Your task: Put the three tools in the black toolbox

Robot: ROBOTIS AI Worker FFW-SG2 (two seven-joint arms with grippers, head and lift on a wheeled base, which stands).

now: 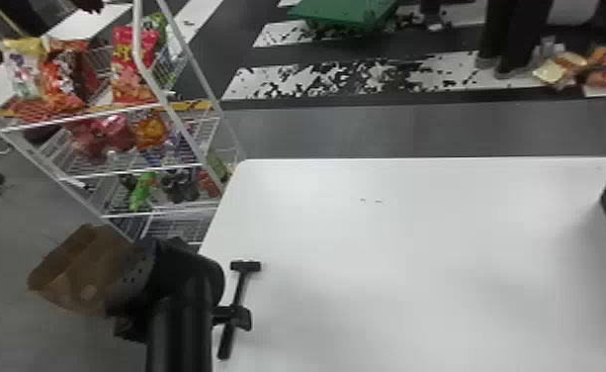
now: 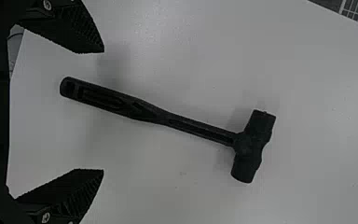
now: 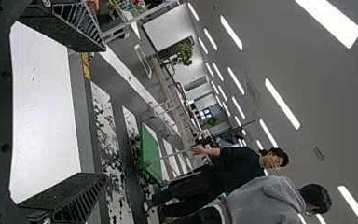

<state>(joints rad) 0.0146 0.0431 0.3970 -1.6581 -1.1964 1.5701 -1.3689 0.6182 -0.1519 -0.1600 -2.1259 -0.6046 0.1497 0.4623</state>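
The hammer (image 1: 239, 292) lies flat on the bench (image 1: 415, 247), near its side edge, its handle (image 2: 114, 101) slanting between the fingers of the left claw (image 2: 103, 110). That claw is wide open and has hold of nothing; the right claw (image 3: 106, 111), up and facing out across the bench, is also well open and empty. The likely next step is to close on the handle, and the slant is the first risk: one finger could meet it before the other and twist or shove the hammer, perhaps towards that near side edge. Height matters too. Too high, and the fingers might shut above the handle or pinch only its top; too low, and their tips could scrape the bench. A grip close to the butt end would leave the head (image 2: 253, 145), probably the heavy part, far out in front, so it could droop, turn the handle in the claw and slip during a lift.
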